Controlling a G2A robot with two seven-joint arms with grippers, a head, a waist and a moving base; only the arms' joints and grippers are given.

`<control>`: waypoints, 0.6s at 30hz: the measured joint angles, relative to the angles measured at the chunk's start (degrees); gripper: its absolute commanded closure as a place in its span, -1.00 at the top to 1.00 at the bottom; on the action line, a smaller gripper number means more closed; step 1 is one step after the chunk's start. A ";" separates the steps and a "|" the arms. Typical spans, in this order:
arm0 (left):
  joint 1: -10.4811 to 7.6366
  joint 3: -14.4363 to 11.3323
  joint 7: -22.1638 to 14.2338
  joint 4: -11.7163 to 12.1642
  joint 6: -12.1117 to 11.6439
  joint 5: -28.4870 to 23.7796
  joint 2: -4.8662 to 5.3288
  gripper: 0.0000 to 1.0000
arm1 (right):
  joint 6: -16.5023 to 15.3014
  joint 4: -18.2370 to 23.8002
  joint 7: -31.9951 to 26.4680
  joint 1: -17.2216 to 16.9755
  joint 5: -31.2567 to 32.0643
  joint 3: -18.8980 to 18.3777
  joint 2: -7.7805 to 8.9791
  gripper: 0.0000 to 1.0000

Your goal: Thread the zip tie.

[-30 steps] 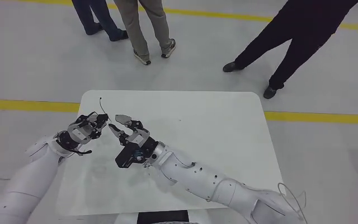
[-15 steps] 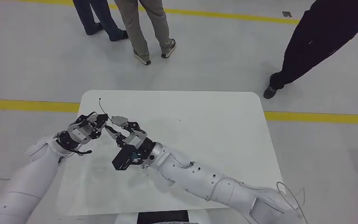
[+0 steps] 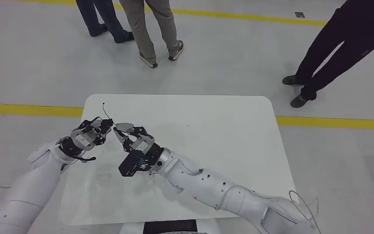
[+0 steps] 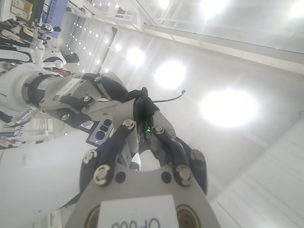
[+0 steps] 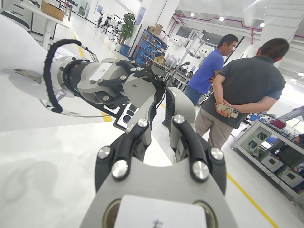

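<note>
Item: zip tie (image 3: 105, 111), black, one thin strand, held above the far-left part of the desk (image 3: 234, 128). It stands up and away from the left claw (image 3: 105, 124), which is clenched on its lower part. A small knob at the free end is probably the locking head, though it is too small to be sure. The other end is hidden among the fingers. Right claw (image 3: 130, 132): released, jaws apart, brought tip to tip against the left claw from the desk's middle, its fingertips (image 5: 178, 100) either side of the left claw's nose. Whether it touches the strand cannot be told. Progress, as judged: the tie is picked up and presented between the two arms. No loop shows anywhere along the strand, so the threading proper looks not yet done. Left to do, by that reading: a grip by the right claw on one end, bending the strand round, feeding the tail through the head, and pulling it through. Surface: desk top white, matt, rounded corners, with one tiny dark speck (image 3: 188, 124) near the middle. Room: pale grey floor (image 3: 234, 47) with a yellow line (image 3: 35, 110) running past the desk on both sides, and a large hall with a white pillar (image 5: 152, 1). Also a potted plant (image 5: 127, 24), blue storage racks (image 5: 152, 46), a framed equipment cart (image 5: 268, 148) and bright ceiling lights (image 4: 228, 105).
</note>
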State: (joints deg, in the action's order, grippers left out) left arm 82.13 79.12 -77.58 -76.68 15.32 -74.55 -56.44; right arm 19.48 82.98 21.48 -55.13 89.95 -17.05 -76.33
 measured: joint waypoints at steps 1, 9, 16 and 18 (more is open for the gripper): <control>0.00 0.00 0.00 0.00 0.00 0.00 0.00 -1.00 | 0.00 -0.01 -0.04 -0.02 0.00 -0.05 0.01 -0.92; 0.00 0.00 0.00 0.00 0.00 0.00 0.00 -1.00 | 0.00 0.03 -0.07 -0.27 0.00 -0.56 0.19 -1.00; 0.00 0.00 0.00 0.00 0.00 0.00 0.00 -1.00 | 0.00 0.02 -0.37 -0.55 0.00 -1.04 0.48 -1.00; 0.00 0.00 0.00 0.00 0.00 0.00 0.00 -1.00 | 0.00 0.02 -0.48 -0.70 0.00 -1.23 0.61 -1.00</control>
State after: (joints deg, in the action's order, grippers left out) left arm 82.13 79.12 -77.58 -76.68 15.32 -74.55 -56.44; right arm 19.48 83.00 21.00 -55.83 89.95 -18.28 -75.72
